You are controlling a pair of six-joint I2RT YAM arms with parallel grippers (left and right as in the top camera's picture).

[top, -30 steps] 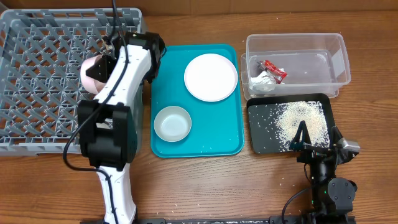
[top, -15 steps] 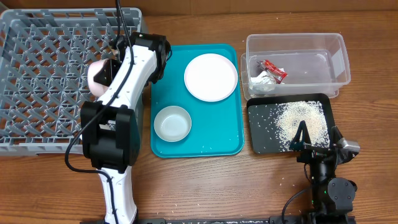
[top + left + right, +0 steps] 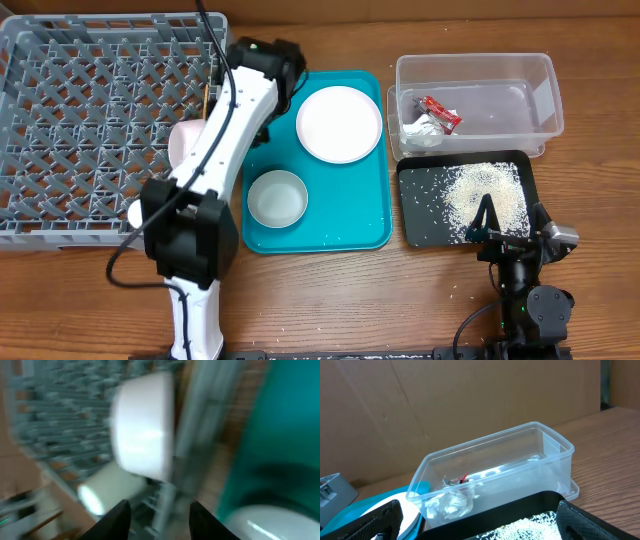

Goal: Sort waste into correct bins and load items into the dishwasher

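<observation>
left hand (image 3: 159, 521) partly open and empty — the pale pink bowl (image 3: 144, 425) rests just ahead of it, inside the grey rack (image 3: 90, 120); right hand (image 3: 487, 525) gapes wide above rice (image 3: 480, 188) on the black tray (image 3: 425, 228).

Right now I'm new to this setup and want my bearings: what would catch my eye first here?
The white left arm stands out first, stretched along the seam between the grey dish rack and the teal tray, with a pale pink bowl in the rack beside it. Next comes the heap of white rice on the black tray at right, then the red wrapper in the clear tub behind it.
</observation>
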